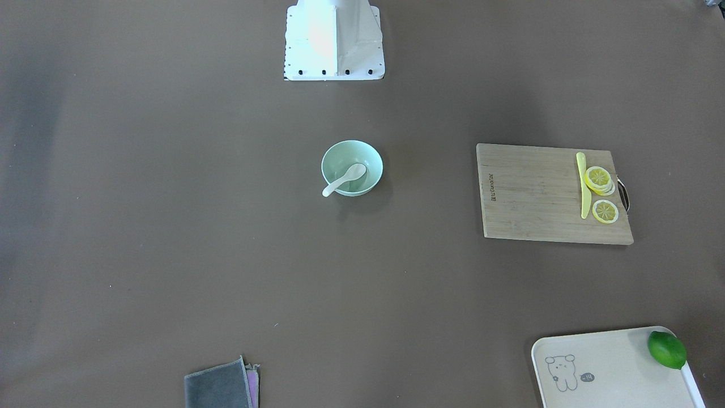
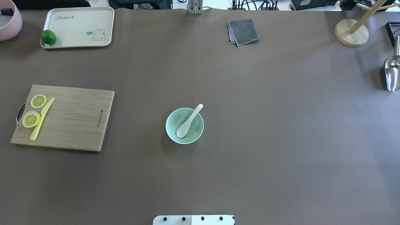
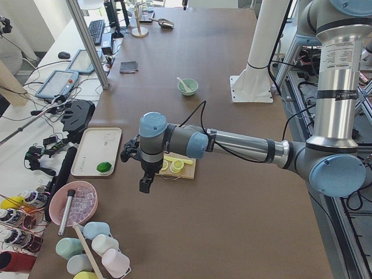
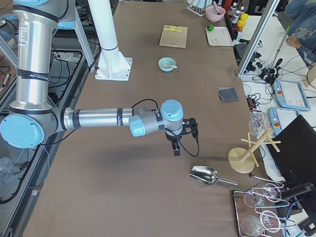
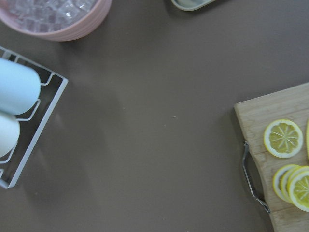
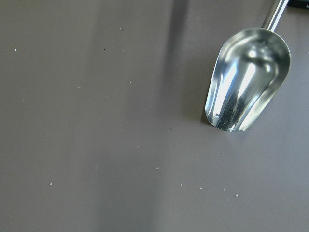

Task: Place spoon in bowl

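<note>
The white spoon [image 2: 188, 122] lies in the mint-green bowl [image 2: 173, 133] at the table's middle, scoop down inside and handle resting on the far rim, sticking out a little. In the front-facing view the spoon [image 1: 344, 179] lies the same way in the bowl [image 1: 362, 152]. Both grippers are far from the bowl. The left gripper [image 3: 145, 185] hangs above the table's left end near the cutting board. The right gripper [image 4: 177, 151] hangs above the right end near a metal scoop. They show only in the side views, so I cannot tell whether they are open or shut.
A wooden cutting board [image 2: 72, 122] with lemon slices and a yellow strip lies at the left. A cream tray [image 2: 78, 28] with a lime [image 2: 48, 37] is far left, a grey cloth [image 2: 243, 31] at the far edge, a metal scoop [image 2: 392, 73] and wooden stand [image 2: 351, 32] at the right.
</note>
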`<state>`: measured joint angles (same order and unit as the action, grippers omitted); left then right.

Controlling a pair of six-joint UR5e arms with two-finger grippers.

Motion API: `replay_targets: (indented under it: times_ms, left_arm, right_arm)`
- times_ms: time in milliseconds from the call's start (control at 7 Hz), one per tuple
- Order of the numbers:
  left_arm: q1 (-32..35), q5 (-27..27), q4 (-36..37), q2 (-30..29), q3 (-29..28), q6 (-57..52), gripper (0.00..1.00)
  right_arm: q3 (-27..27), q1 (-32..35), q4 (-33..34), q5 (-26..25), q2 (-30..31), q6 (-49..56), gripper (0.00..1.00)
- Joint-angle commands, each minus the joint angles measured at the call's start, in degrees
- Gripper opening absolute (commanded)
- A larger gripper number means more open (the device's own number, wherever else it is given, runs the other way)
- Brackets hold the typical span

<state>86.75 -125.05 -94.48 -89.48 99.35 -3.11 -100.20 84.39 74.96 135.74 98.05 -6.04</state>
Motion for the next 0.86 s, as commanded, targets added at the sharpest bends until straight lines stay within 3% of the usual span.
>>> replay_targets:
  times_ms: [0, 429, 714]
  left_arm:
    - [0.00, 1.57, -0.09, 0.09, -0.30, 1.35, 0.98]
    - [-0.08, 0.43, -0.09, 0.00, 0.67, 1.35, 0.98]
    - [-0.09, -3.60, -0.17, -0.43, 0.32, 1.00, 0.98]
  right_arm:
    - [1.40, 0.60, -0.61, 0.58, 0.21, 1.20, 1.00]
    - [1.24, 0.51, -0.78, 0.40, 0.38, 1.11, 1.00]
    - [1.41, 0.51, -0.78, 0.22, 0.21, 1.11, 1.00]
